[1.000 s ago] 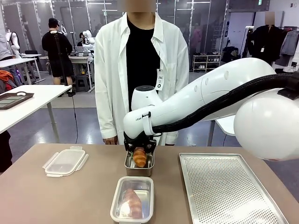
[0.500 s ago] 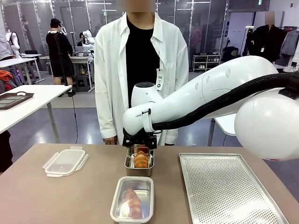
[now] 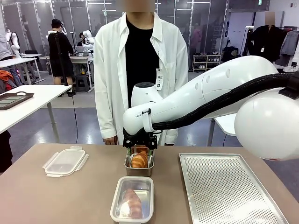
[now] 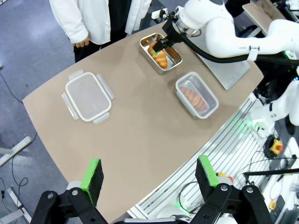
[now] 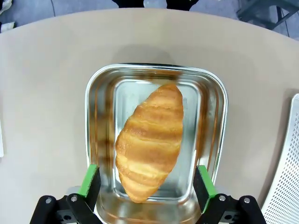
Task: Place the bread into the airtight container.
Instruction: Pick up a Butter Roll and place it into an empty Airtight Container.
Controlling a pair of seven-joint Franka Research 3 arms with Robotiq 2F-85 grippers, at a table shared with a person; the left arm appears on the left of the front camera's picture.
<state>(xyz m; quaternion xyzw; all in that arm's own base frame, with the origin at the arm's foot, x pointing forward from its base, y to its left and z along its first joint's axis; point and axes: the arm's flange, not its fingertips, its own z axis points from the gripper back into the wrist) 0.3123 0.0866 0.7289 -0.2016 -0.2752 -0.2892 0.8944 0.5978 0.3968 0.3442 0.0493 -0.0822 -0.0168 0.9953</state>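
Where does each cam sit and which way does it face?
Front: fixed at robot's side of table, faces person; right arm crosses in.
Left wrist: high above table, looking down; own open left gripper at bottom, right arm beyond.
Right wrist: straight down on croissant in steel tin; open right gripper astride it.
Shared: all show tin and croissant.

A robotics lab: a white-coated person (image 3: 140, 70) stands at twelve o'clock across the brown bench (image 3: 56, 196), while more white worktables (image 3: 28, 100), another person (image 3: 58, 49) and metal shelving (image 3: 205, 63) fill the glass-walled hall behind.
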